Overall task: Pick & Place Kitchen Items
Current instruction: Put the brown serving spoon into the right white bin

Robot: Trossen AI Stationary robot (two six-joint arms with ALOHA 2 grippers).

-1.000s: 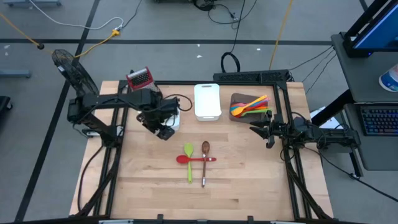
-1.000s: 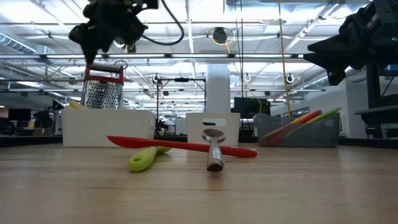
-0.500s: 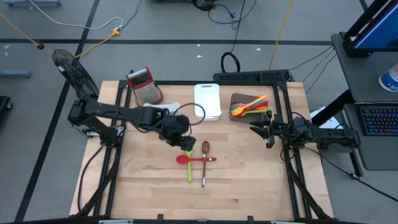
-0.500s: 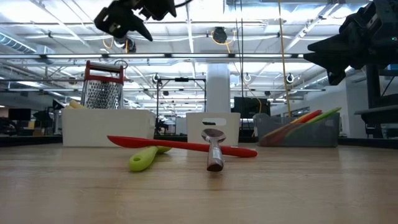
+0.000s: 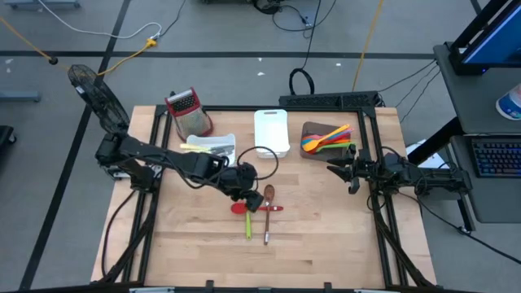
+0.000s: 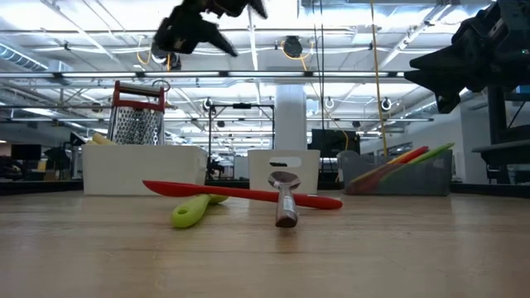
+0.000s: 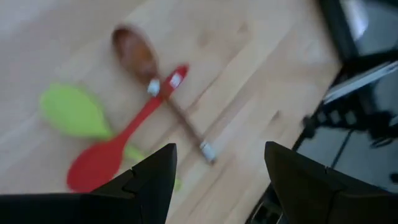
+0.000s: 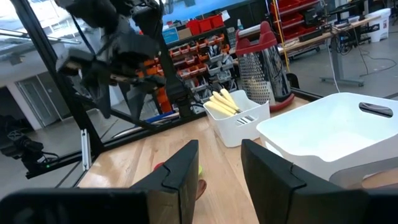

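Already you have several bright utensils [image 5: 326,137] binned; the red silicone spatula [image 5: 254,208], green spoon [image 5: 247,210] and wooden spoon [image 5: 268,212] lie crossed just below your left gripper [image 5: 246,183], spread wide and empty.

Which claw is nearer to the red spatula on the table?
Left. The left claw hovers open right above the red spatula; the right claw waits off to the side beside the brown tray.

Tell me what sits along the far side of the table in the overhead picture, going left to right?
Box grater → small white tray holding cream utensils → larger white tray → brown tray of colourful utensils.
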